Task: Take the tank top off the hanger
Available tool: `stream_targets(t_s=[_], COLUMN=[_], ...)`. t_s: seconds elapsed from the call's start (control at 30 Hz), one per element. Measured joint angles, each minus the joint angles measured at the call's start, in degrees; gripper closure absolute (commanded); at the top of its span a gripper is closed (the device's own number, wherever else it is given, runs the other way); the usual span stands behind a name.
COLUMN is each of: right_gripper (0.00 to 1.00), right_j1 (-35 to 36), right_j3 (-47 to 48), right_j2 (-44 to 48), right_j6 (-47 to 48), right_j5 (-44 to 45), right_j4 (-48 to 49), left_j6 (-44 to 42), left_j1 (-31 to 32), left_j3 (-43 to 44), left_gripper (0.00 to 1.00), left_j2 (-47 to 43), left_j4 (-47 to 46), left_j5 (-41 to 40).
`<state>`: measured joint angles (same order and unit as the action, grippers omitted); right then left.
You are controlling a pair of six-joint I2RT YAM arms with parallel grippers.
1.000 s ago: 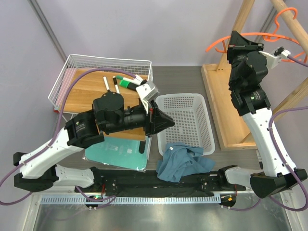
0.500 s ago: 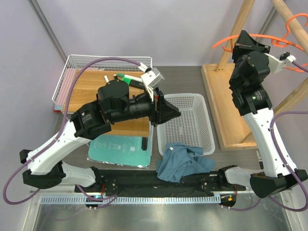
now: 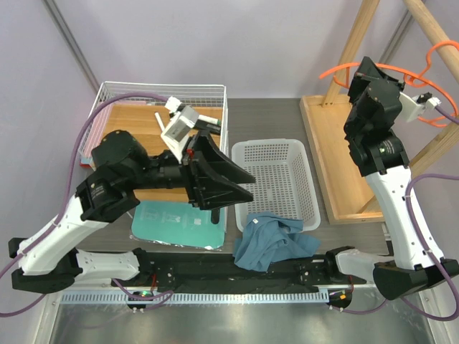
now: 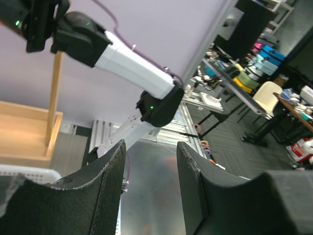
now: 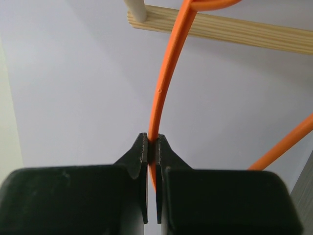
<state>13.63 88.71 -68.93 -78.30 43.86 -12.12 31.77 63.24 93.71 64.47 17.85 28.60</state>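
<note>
Right gripper: jaws pinched tight on the hanger wire. The wire runs up and away from the tips toward the rail. In the top view the hanger frame stretches sideways from this gripper to its right, hook end at the rail. Frame is bare, no cloth on it.

Left gripper: jaws part-open with a narrow gap and nothing between them. It's aimed out sideways, not down at the counter.

Tank top: crumpled heap on the counter, just nearward and to the right of the left gripper's tips. Its far edge laps the near rim of the basket. It's well apart from the right gripper, which sits high by the rail. No real long axis, just a wad, slightly wider than deep.

My read: the top looks off the hanger, so removal is effectively done. If it needs more handling, the left arm is much nearer; the right is tied up holding the hanger.
</note>
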Motion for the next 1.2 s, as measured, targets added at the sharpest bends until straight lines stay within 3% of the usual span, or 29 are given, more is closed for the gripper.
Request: stream_targets(t_s=[0.03,0.13,0.17,0.23,0.3,0.4,0.43,0.63,0.8,0.93,1.2], right_gripper=[0.99,0.71,0.51,0.37,0.29,0.25,0.17,0.13,0.13,0.13,0.13], right_j1=[0.0,0.0,0.0,0.0,0.0,0.0,0.0,0.0,0.0,0.0,0.0], right_j3=[-1.1,-3.0,-3.5,-4.3,-5.2,-7.5,-8.3,-11.8,-11.8,-11.1,-10.8], right_j2=[0.8,2.7,3.4,5.0,6.4,8.8,9.7,14.4,18.3,20.5,22.7], right_j6=[-0.6,-1.1,-1.2,-0.9,-1.1,-1.2,-1.2,1.0,8.3,19.3,43.6], right_j5=[0.0,-0.5,-0.9,-2.4,-4.0,-7.3,-8.7,-15.1,-19.3,-26.1,-47.9], right_j4=[-0.2,-0.4,-0.4,-0.3,-0.4,-0.4,-0.7,-5.0,-10.6,-15.0,-28.9], left_j6=[0.7,1.9,2.3,2.8,3.1,3.8,3.8,3.8,3.8,3.8,3.5], left_j1=[0.0,0.0,0.0,0.0,0.0,0.0,0.0,0.0,0.0,0.0,0.0], left_j3=[-0.4,-1.0,-1.1,-1.2,-1.2,-1.2,-1.2,-1.2,-1.2,-1.9,-5.5], left_gripper=[0.51,0.46,0.45,0.42,0.38,0.34,0.33,0.32,0.32,0.31,0.31], left_j2=[-0.7,-2.4,-2.8,-3.3,-3.5,-3.6,-3.6,-3.3,-2.4,-2.3,-4.1], left_j4=[-1.1,-3.9,-4.9,-6.3,-7.6,-9.4,-9.8,-11.6,-11.8,-11.9,-11.9], left_j5=[0.8,3.2,3.9,5.1,6.0,7.2,7.5,8.2,8.1,7.5,6.1])
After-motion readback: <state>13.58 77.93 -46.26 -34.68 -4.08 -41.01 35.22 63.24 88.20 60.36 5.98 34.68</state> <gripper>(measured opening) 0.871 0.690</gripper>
